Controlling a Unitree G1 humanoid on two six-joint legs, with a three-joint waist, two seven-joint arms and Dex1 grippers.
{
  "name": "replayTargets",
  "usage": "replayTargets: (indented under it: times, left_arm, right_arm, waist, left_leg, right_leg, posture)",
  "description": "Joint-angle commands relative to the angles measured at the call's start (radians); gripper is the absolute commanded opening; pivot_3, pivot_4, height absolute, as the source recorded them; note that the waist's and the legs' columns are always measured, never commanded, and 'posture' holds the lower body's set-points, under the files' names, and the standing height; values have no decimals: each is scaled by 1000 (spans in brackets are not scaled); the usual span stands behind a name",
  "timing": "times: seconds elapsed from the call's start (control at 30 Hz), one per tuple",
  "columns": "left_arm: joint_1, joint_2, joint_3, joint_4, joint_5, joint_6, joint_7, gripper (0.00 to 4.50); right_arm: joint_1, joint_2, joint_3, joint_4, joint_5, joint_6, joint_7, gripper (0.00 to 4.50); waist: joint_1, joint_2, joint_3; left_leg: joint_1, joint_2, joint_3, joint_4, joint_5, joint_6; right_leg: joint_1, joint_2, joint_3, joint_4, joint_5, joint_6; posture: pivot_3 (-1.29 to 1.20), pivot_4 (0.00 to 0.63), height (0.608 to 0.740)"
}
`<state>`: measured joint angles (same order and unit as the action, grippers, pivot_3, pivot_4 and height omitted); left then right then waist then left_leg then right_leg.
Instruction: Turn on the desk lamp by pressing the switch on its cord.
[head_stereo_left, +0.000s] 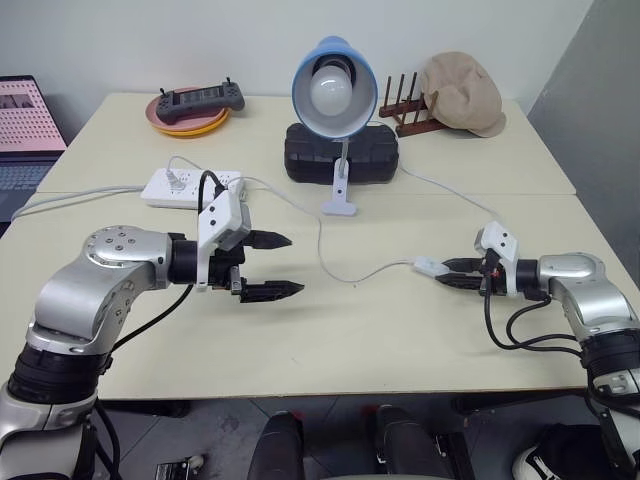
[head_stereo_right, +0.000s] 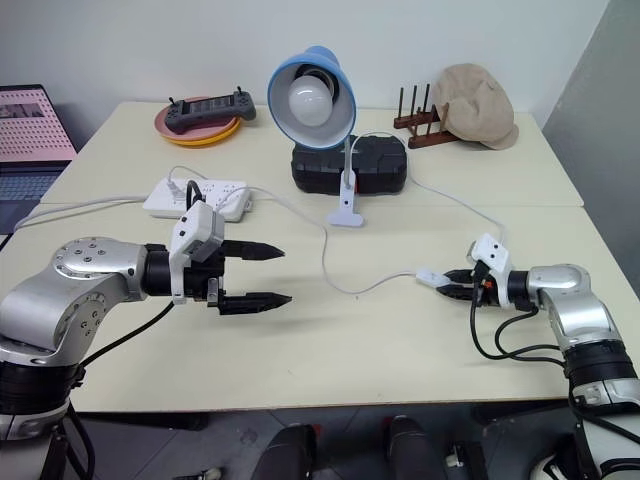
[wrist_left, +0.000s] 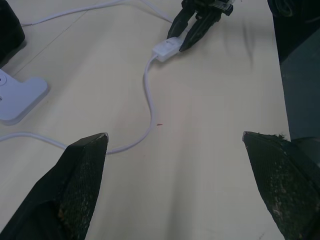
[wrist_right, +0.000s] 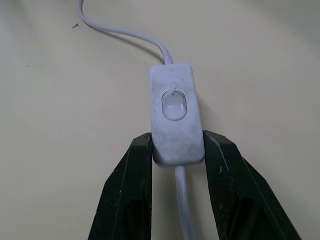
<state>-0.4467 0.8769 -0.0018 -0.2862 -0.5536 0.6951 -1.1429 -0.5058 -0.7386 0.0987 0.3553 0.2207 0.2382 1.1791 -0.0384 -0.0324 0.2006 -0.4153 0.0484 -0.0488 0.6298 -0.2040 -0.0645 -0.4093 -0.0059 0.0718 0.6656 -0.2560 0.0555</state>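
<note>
One switch (wrist_right: 176, 120) lies flat on the table (head_stereo_left: 400, 340), at about 4 o'clock from the table's centre in the head views, well short of the right edge. Its long axis runs in line with the right gripper's fingers, roughly left to right across the table; the oval button faces up. The right gripper (head_stereo_left: 455, 272) has its two black fingers (wrist_right: 131, 190) pressed against the switch's two long sides at the near end, clamping it. The far end of the switch projects free beyond the fingertips.

One cord (head_stereo_left: 322, 240) leaves the switch's far end, curves toward 9 o'clock, then climbs toward 10 o'clock to the power strip. A second stretch exits the near end between the fingers.

One desk lamp (head_stereo_left: 334, 88) stands at 12 o'clock, stem upright, shade tilted so the white bulb faces the robot. The bulb appears unlit.

The left gripper (head_stereo_left: 272, 265) hovers at 9 o'clock, fingers pointing toward 3 o'clock, spread wide with nothing between them.

Also counted: one power strip (head_stereo_left: 190, 186) at 10 o'clock, one black case (head_stereo_left: 342, 155) behind the lamp, one handheld controller (head_stereo_left: 200, 99) on stacked plates (head_stereo_left: 190, 124), one cap (head_stereo_left: 463, 92) on one wooden rack (head_stereo_left: 405, 108), one laptop (head_stereo_left: 28, 130) at the left edge.
</note>
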Motion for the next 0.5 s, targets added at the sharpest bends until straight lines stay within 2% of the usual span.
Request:
replayTargets:
  times: [0.03,0.17,0.27,0.37,0.5]
  left_arm:
    - [9,-33,65,-31,-110,110,53,4500]
    - [28,-223,251,13,-476,447,323,4500]
    - [51,-338,331,17,-653,557,536,4500]
    - [86,-405,352,-6,-765,582,687,4500]
    - [113,-490,322,10,-778,547,813,4500]
  right_arm:
    - [-28,16,-31,-44,12,-14,-17,1095]
    - [-40,110,-19,-144,-12,-43,-141,1095]
    - [-35,165,-8,-232,-9,-27,-189,1095]
    - [-30,200,11,-309,-8,-4,-208,1095]
    - [-45,229,48,-389,-3,31,-211,1095]
  waist:
    - [0,0,0]
    - [-5,0,0]
    - [-8,0,0]
    - [-9,0,0]
    - [-7,0,0]
  left_leg:
    - [0,0,0,0,0,0]
    - [0,0,-1,1,0,0]
    - [0,0,-2,2,0,0]
    - [1,0,-3,2,0,0]
    - [4,-1,-4,3,0,0]
  right_leg:
    - [0,0,0,0,0,0]
    - [0,0,0,1,0,0]
    - [0,0,-1,5,0,1]
    - [0,0,-1,9,0,0]
    - [1,0,-1,12,0,0]
  posture:
    - [0,150,740]
    - [0,150,740]
    - [0,150,740]
    - [0,150,740]
    - [0,150,740]
